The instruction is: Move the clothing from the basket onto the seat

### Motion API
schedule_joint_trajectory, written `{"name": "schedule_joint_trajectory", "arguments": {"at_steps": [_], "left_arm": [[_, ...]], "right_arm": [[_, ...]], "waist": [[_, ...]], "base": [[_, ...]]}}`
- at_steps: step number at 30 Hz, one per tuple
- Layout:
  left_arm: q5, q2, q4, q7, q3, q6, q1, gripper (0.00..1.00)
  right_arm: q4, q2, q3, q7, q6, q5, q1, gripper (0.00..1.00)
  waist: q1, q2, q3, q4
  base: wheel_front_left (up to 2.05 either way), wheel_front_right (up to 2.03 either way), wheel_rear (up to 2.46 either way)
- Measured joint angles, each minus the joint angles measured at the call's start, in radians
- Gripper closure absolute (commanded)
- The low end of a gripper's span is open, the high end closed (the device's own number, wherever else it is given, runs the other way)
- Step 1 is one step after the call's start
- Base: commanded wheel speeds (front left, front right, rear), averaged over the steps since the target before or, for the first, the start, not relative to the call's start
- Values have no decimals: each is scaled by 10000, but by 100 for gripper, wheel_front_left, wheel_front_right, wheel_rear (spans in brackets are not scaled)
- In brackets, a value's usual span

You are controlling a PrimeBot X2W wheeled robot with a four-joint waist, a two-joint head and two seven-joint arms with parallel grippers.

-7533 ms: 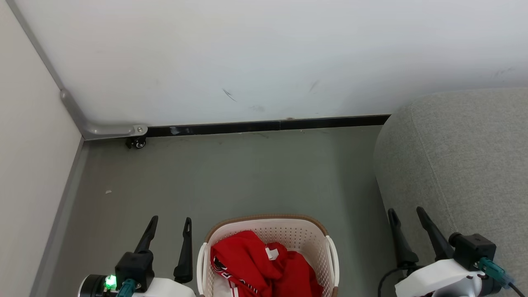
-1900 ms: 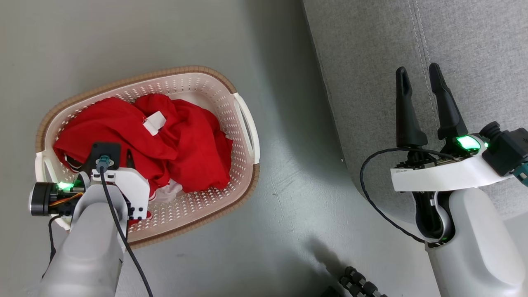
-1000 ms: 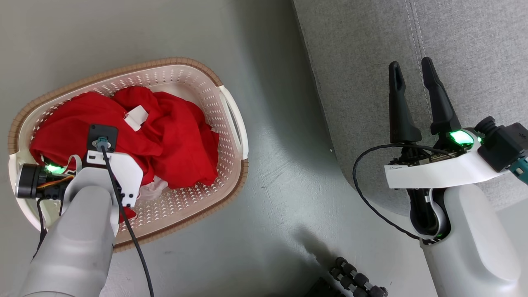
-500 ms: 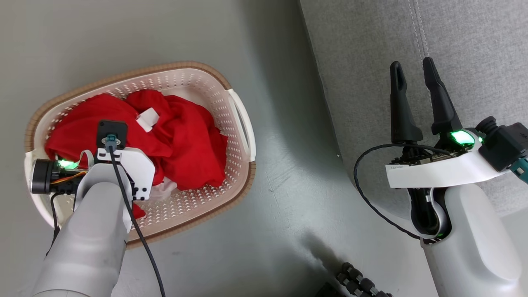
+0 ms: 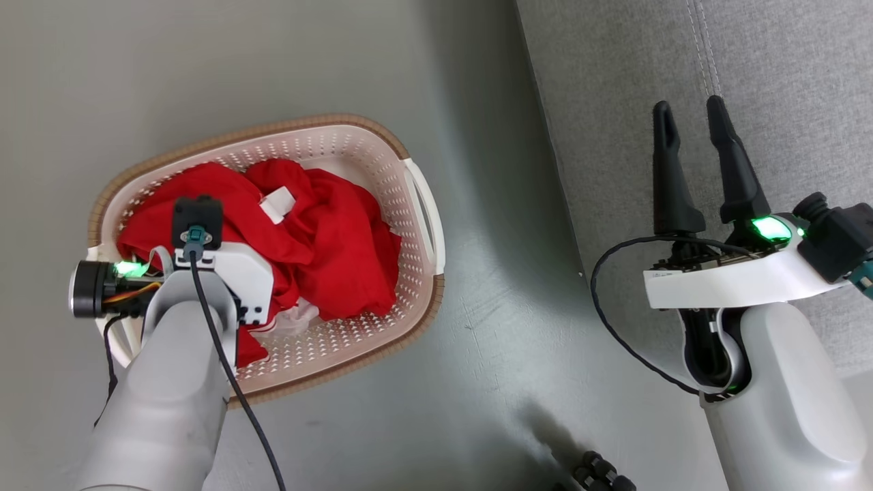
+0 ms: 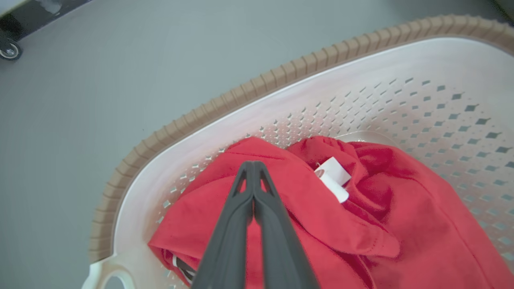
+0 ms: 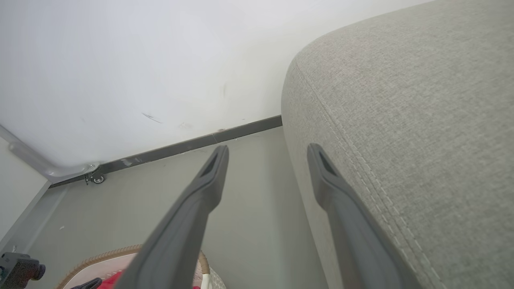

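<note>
A plain grey floor (image 5: 273, 54) meets a white wall (image 7: 140, 60) along a dark baseboard (image 7: 192, 144), with a small caster wheel (image 7: 95, 178) at the wall's left end. The seat (image 5: 784, 68), light grey woven fabric with a stitched seam, takes up the right side of the head view. The basket (image 5: 327, 123), cream and perforated with a brown rim, stands on the floor to the seat's left, with a strip of bare floor between them. The clothing (image 5: 348, 252) is all inside the basket, a crumpled red heap with a white tag (image 5: 277, 204) on top near its far wall. My left gripper (image 6: 253, 164) is down in the basket over the left half of the heap, just left of the tag, its two fingers pressed together at the tips and lying against the red fabric. I cannot tell whether a fold is pinched between them. My right gripper (image 5: 687, 106) is well away from the basket, over the seat's near edge, with its fingers parted and nothing between them. Compared with half a second ago, the basket and seat sit further right and lower in the head view, which is the camera shifting. My left wrist is a little further left over the heap, the folds look unchanged, and my right gripper has the same gap.
</note>
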Motion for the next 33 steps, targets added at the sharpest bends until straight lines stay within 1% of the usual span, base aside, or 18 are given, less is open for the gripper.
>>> {"name": "schedule_joint_trajectory", "arguments": {"at_steps": [9,10,12,20,22,24,26,30,33], "left_arm": [[-169,-186,-1239,-128,98,-15,16,100],[-247,-198,-1423,-130,128,-104,20,100],[-314,-192,-2052,-134,167,-196,97,100],[-537,-230,-4564,-142,362,-268,591,99],[-573,-242,-5056,-144,401,-286,824,93],[-623,-236,-5545,-207,443,-314,1017,83],[-658,-234,-5977,-213,529,-351,1211,76],[-725,-224,-6667,-213,694,-353,1689,64],[-798,-219,-7095,-213,846,-307,2080,58]], "right_arm": [[21,-2,-174,0,0,-236,1,0],[21,-2,-184,0,0,-280,0,0],[23,-4,-219,0,0,-380,0,0],[0,-12,-453,0,0,-832,0,0],[-2,-12,-454,0,0,-959,0,0],[0,-13,-464,0,0,-1053,2,0],[2,-13,-470,0,0,-1127,8,0],[19,-104,-512,0,0,-1298,17,0],[50,-238,-556,0,0,-1427,21,0]], "waist": [[0,0,-387,262],[0,0,-438,291],[0,0,-539,352],[0,0,-967,602],[0,0,-1083,667],[0,0,-1207,733],[0,0,-1335,800],[0,0,-1610,935],[0,0,-1831,1044]], "base": [[0,0,0],[0,0,0],[0,0,0],[0,0,0],[0,0,0],[0,0,0],[0,0,0],[0,0,0],[0,0,0]]}}
